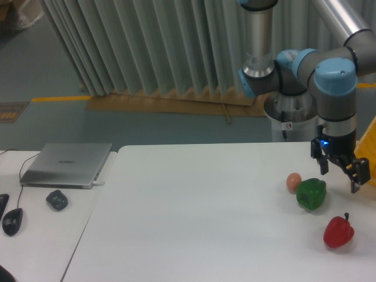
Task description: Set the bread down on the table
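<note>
- Bread: no croissant-like piece can be made out in the camera view, so where it lies cannot be told.
- Gripper (339,177) hangs pointing down over the far right of the counter (194,223). Its jaws stand spread apart, and nothing shows between them.
- A small blue light glows on the gripper body just above the jaws.
- A green bell pepper (311,194) sits on the counter just below and slightly left of the jaws, apart from them.
- A small round peach-coloured ball (294,182) rests right beside the green pepper on its left; whether the two touch cannot be told.
- A red bell pepper (338,232) with a dark stem lies nearer the camera, apart from the green one.
- A yellow object (370,150) is cut off by the right edge, close to the gripper's right side.
- The arm (335,88), grey with pale blue joint caps, rises behind the counter.
- An adjoining white desk (41,247) on the left carries a closed silver laptop (66,165), a dark mouse (57,200) and a second dark mouse (13,220).
- A pleated grey curtain (147,47) hangs in the background.
</note>
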Robot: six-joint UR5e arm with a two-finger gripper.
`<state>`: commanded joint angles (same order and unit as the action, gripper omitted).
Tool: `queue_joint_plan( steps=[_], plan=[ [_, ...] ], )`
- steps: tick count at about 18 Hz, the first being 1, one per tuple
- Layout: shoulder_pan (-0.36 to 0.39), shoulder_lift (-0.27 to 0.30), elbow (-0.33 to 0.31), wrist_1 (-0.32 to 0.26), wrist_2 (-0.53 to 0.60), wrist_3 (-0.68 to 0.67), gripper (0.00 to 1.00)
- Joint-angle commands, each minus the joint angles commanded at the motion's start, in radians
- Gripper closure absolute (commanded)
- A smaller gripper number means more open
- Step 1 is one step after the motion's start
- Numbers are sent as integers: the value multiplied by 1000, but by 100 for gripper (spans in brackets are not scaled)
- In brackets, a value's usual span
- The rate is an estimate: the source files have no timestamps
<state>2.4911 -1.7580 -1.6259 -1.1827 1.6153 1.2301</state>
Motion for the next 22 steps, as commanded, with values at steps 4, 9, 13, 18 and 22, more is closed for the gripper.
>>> queue_joint_plan(
  steps=[4, 9, 13, 18, 22],
  plan=[
    [9, 3, -5, 0, -2, 14, 0],
    [35, 12, -28, 0, 3, 110, 0],
    [89, 66, -140, 0, 130, 387, 0],
    [216, 95, -196, 5, 196, 614, 0],
    [316, 81, -166, 12, 161, 779, 0]
  ],
)
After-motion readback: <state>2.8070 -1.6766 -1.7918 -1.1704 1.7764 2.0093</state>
